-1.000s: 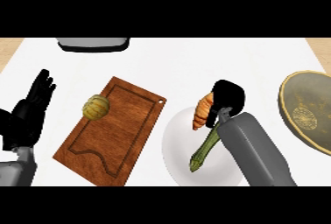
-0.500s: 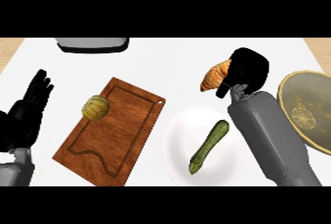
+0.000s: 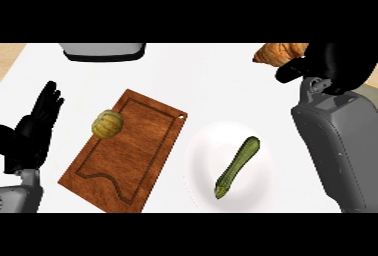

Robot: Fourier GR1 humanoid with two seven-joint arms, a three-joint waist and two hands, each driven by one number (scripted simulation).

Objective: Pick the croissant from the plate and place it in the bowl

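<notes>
View: only one, from my head.
Direction: steeply down onto the counter (image 3: 221,80).
Nearness: close; my forearms enter from the lower edge.
Shared part: none, no second view.

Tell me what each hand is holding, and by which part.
The right hand holds the croissant by its right end; the left end sticks out. The left hand is open, holding nothing.

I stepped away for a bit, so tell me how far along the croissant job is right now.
Done: the croissant is off the white plate, where only a green vegetable lies. In hand: the right hand holds it up near the view's top right. Left: placing it; the bowl is out of view. The left hand rests open at the left edge.
</notes>
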